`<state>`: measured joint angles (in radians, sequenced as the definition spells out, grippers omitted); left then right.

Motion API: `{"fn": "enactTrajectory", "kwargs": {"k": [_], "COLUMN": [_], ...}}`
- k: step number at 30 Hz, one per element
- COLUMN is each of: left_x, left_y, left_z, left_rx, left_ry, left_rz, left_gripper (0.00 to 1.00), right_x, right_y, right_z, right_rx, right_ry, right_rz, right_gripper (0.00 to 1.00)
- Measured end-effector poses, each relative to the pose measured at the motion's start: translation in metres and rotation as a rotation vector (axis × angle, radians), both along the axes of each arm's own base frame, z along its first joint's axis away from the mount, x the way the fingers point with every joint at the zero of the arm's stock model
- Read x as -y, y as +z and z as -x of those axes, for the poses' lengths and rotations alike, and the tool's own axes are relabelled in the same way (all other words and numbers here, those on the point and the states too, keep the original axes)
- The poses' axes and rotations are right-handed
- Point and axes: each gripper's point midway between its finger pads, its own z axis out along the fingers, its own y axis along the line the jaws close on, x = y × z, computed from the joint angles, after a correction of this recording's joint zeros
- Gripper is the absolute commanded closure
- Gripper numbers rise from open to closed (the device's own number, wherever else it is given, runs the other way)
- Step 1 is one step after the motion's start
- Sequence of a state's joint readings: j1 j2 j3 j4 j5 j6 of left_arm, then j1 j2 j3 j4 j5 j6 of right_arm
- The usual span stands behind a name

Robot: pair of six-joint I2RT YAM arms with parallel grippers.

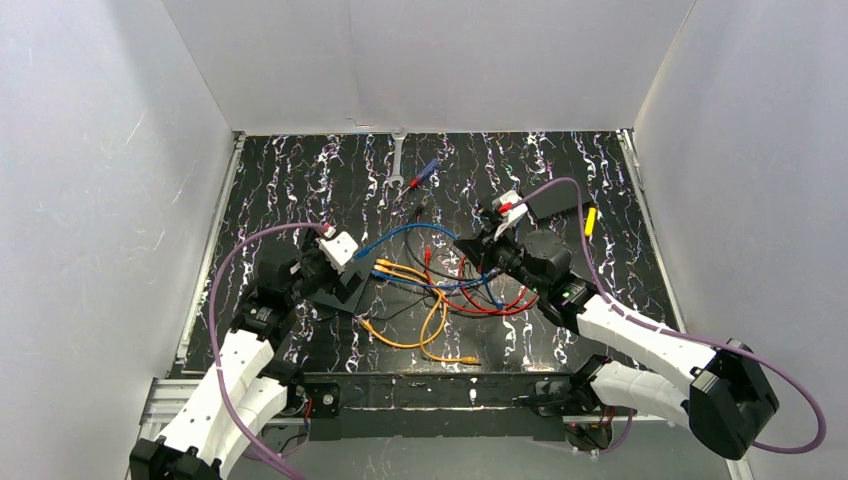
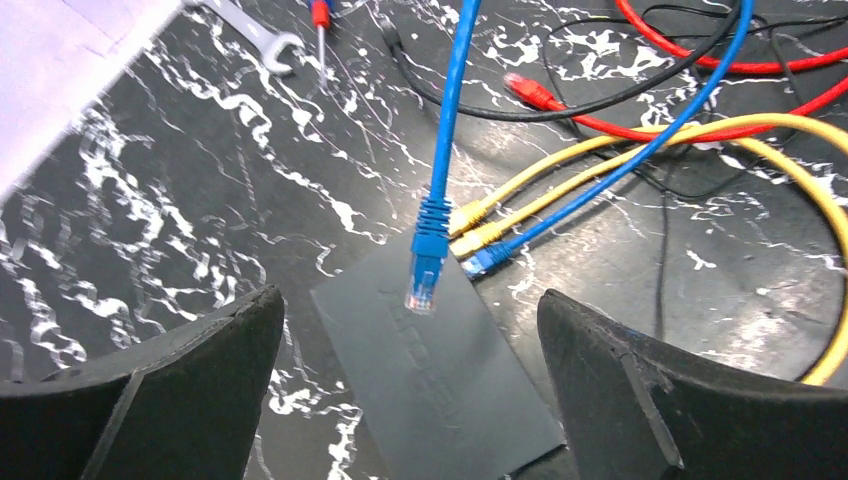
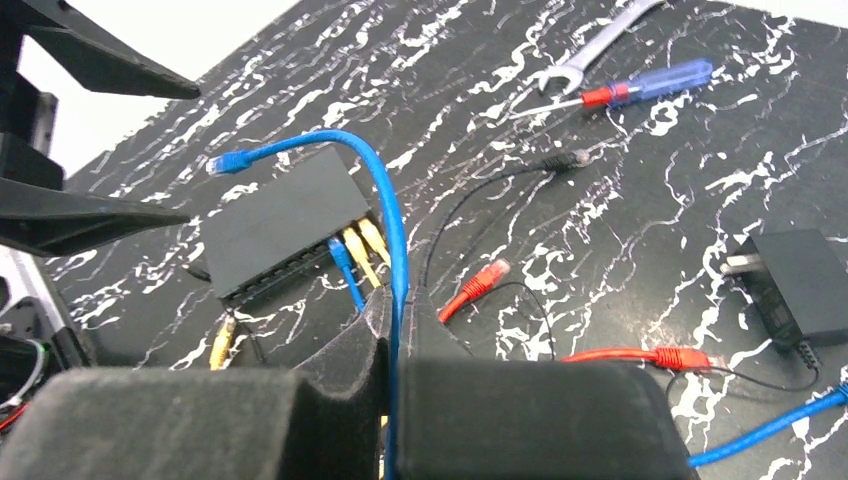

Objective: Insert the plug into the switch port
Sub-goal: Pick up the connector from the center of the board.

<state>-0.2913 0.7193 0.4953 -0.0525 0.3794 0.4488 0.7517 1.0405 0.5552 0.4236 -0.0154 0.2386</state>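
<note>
The switch [image 2: 440, 380] is a flat black box lying on the marbled table, also seen in the right wrist view [image 3: 275, 220]. Two yellow plugs [image 3: 360, 243] and a blue one sit in its port row. My left gripper [image 2: 408, 300] hangs open over the switch, one finger on each side, touching nothing. The free blue plug [image 2: 424, 285] hovers just above the switch's top face, pointing down. My right gripper [image 3: 400, 325] is shut on that plug's blue cable [image 3: 385, 200] some way back from the plug [image 3: 228, 162]. In the top view the cable [image 1: 420, 232] arcs from the right gripper [image 1: 472, 246] toward the left gripper [image 1: 338, 272].
Red [image 1: 490, 305], orange [image 1: 430, 330] and black cables tangle on the table between the arms. A wrench [image 1: 398, 160] and a screwdriver [image 1: 420, 177] lie at the back. A black power adapter [image 3: 800, 285] sits right of the right gripper. White walls close three sides.
</note>
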Motion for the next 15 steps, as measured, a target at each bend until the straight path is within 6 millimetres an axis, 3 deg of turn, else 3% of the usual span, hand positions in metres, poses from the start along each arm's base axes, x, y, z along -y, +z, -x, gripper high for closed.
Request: {"fn": "enactTrajectory", "kwargs": {"k": [6, 8, 15], "left_x": [0.0, 0.0, -0.002], "left_y": [0.013, 0.016, 0.02], "left_z": [-0.002, -0.002, 0.002], "left_rx": [0.133, 0.153, 0.21], "left_ry": [-0.054, -0.067, -0.084], "left_rz": [-0.052, -0.062, -0.085], "left_gripper": [0.16, 0.27, 0.49], "right_x": [-0.002, -0.002, 0.001], "right_y": [0.017, 0.02, 0.025], "right_z": [0.011, 0.013, 0.017], "right_rx": [0.026, 0.031, 0.048], "right_ry": [0.046, 0.058, 0.063], "right_rz": [-0.054, -0.064, -0.08], "right_gripper": [0.99, 0.99, 0.99]}}
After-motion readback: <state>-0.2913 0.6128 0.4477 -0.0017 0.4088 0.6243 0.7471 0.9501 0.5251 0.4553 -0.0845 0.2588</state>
